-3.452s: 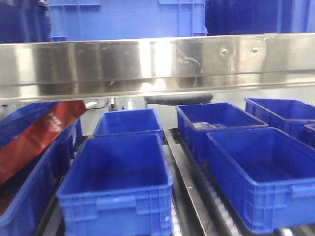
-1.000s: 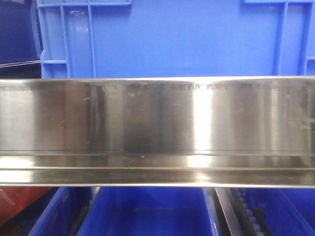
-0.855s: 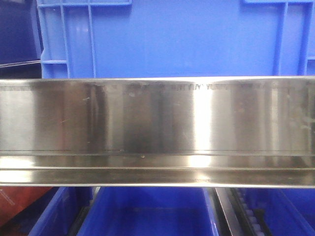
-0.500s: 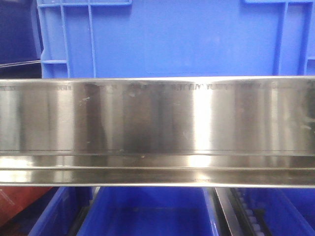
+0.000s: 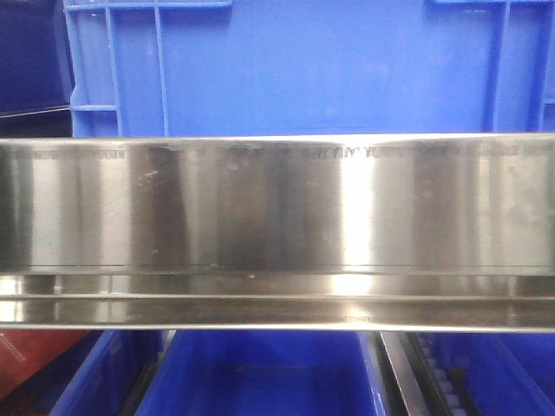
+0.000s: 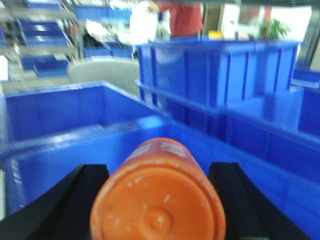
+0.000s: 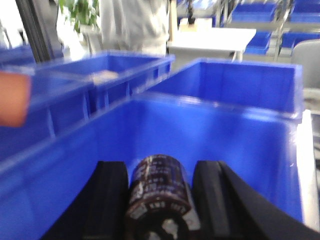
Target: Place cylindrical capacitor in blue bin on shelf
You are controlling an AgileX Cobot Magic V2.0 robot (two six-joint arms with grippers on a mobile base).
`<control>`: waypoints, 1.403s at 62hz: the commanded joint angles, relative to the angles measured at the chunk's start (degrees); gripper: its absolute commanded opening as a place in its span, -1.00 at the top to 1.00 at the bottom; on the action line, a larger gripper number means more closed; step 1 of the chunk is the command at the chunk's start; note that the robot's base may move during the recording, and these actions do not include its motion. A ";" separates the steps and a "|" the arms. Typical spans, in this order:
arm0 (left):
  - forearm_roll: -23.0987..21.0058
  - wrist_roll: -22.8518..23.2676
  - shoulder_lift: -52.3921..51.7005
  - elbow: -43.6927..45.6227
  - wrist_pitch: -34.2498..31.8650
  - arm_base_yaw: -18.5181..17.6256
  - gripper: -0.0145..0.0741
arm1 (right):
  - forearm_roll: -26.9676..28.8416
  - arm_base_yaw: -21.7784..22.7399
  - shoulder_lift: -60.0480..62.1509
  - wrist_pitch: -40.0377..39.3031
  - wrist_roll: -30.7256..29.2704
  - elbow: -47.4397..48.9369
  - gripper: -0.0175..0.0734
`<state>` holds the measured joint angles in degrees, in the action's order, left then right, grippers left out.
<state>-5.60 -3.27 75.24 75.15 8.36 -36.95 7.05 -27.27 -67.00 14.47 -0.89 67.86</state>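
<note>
The shelf's shiny steel front beam [image 5: 277, 208] fills the middle of the front view, with a blue bin [image 5: 303, 69] above it and more blue bins [image 5: 260, 373] below. Neither gripper shows there. My right gripper [image 7: 160, 165] is shut on a dark brown cylindrical capacitor [image 7: 160, 195] and holds it over an open blue bin [image 7: 240, 145]. My left gripper [image 6: 159, 167] is shut on an orange cylinder [image 6: 159, 200] above another blue bin [image 6: 60, 160]. The orange cylinder also shows blurred at the left edge of the right wrist view [image 7: 10, 97].
Taller stacked blue bins [image 6: 220, 75] stand to the right of the left gripper. More bins [image 7: 240, 85] lie beyond the right gripper. People stand behind [image 6: 182, 17] [image 7: 135, 25], near a white table [image 7: 215, 37]. A red object [image 5: 26, 351] and a roller track [image 5: 434, 373] lie under the beam.
Over 3.5 seconds the front view has closed in on the steel beam, so the lower bins are mostly cut off. In the last second only the reflections on the beam shift slightly.
</note>
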 commanded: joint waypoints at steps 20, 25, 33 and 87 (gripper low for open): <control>-0.31 -0.18 2.65 0.87 2.71 -0.44 0.58 | -1.13 -0.14 -3.03 -2.29 -0.12 0.69 0.25; -0.31 -0.18 2.65 0.87 2.70 -0.44 0.20 | -1.13 -0.14 -3.03 -2.66 -0.12 0.69 -0.12; -0.43 -0.18 2.65 0.87 2.70 -0.44 -0.47 | -1.13 -0.14 -3.03 -2.92 -0.12 0.69 -0.42; -1.60 -0.18 -5.69 -1.52 1.56 -0.44 0.92 | -1.86 -0.14 8.03 -2.17 -0.12 -2.13 0.98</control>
<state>-6.86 -3.36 71.91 74.92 10.73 -37.07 6.26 -27.48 -62.07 13.74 -0.89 67.36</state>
